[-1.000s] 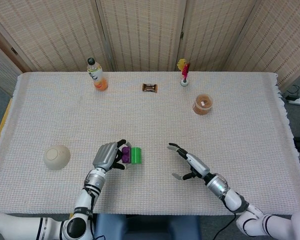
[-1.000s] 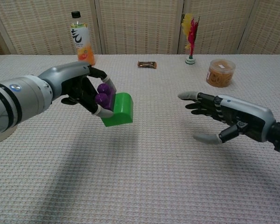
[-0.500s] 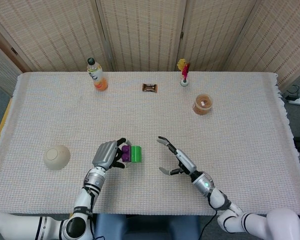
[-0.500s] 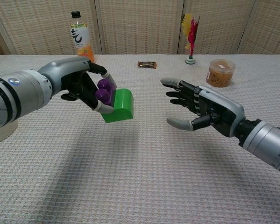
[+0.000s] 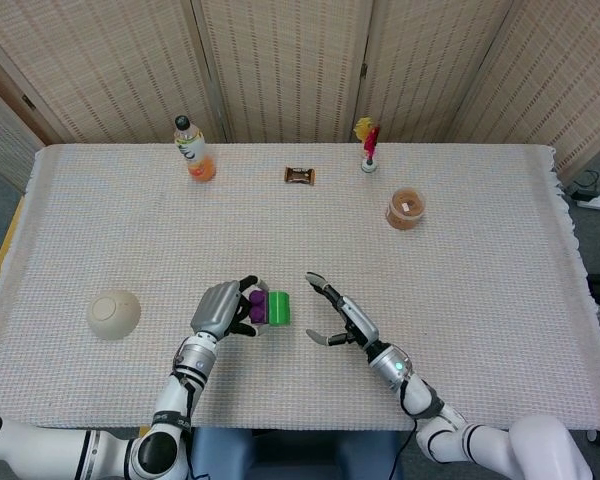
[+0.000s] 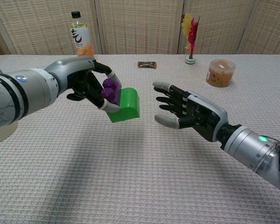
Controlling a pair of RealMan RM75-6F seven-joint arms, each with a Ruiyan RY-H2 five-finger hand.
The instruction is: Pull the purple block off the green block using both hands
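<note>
My left hand (image 6: 86, 83) (image 5: 220, 306) grips the purple block (image 6: 110, 89) (image 5: 254, 306), which is still joined to the green block (image 6: 126, 105) (image 5: 277, 308). The pair is lifted above the table, with the green block pointing toward my right side. My right hand (image 6: 189, 112) (image 5: 335, 314) is spread wide with its palm facing the green block, a short gap away and not touching it. Nothing is in the right hand.
A pale bowl (image 5: 113, 313) sits at the left. Along the far side stand an orange drink bottle (image 5: 193, 149), a small wrapped snack (image 5: 299, 176), a red and yellow shuttlecock (image 5: 366, 145) and a round tub (image 5: 405, 208). Woven screens close off the back.
My right hand has moved left toward the green block, its fingers staying spread. My left hand has shifted the joined blocks slightly rightward.
</note>
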